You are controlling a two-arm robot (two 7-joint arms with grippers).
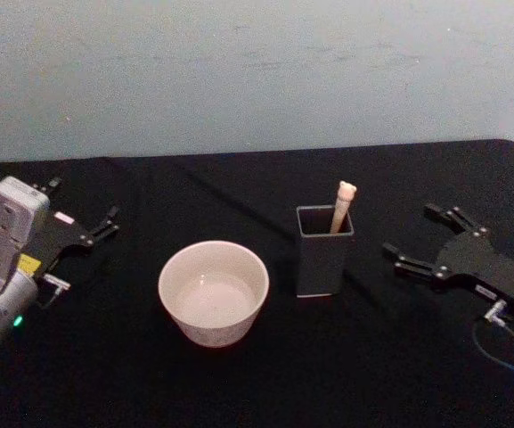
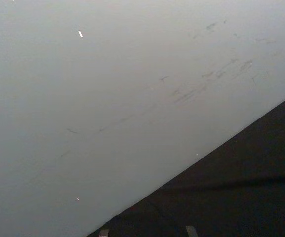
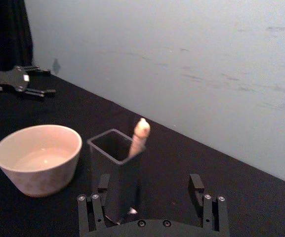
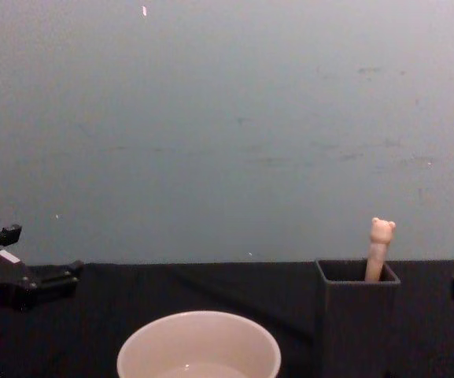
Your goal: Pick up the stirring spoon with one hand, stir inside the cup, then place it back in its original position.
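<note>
Since nothing is picked up yet, I am at the very first step. My black table [image 1: 239, 392] carries the white cup [image 1: 213, 292] about midway between its left and right edges. The dark holder [image 1: 324, 259] stands just beside the cup, toward the right edge. My right claw [image 1: 410, 230] sits wide open near the right edge, holding nothing. My left claw [image 1: 83, 203] rests open by the left edge. The stirring spoon [image 1: 342, 203] stands in the holder, its bear head poking out. Next, I think my right claw must reach over, pinch that thin handle and lift it straight up.
</note>
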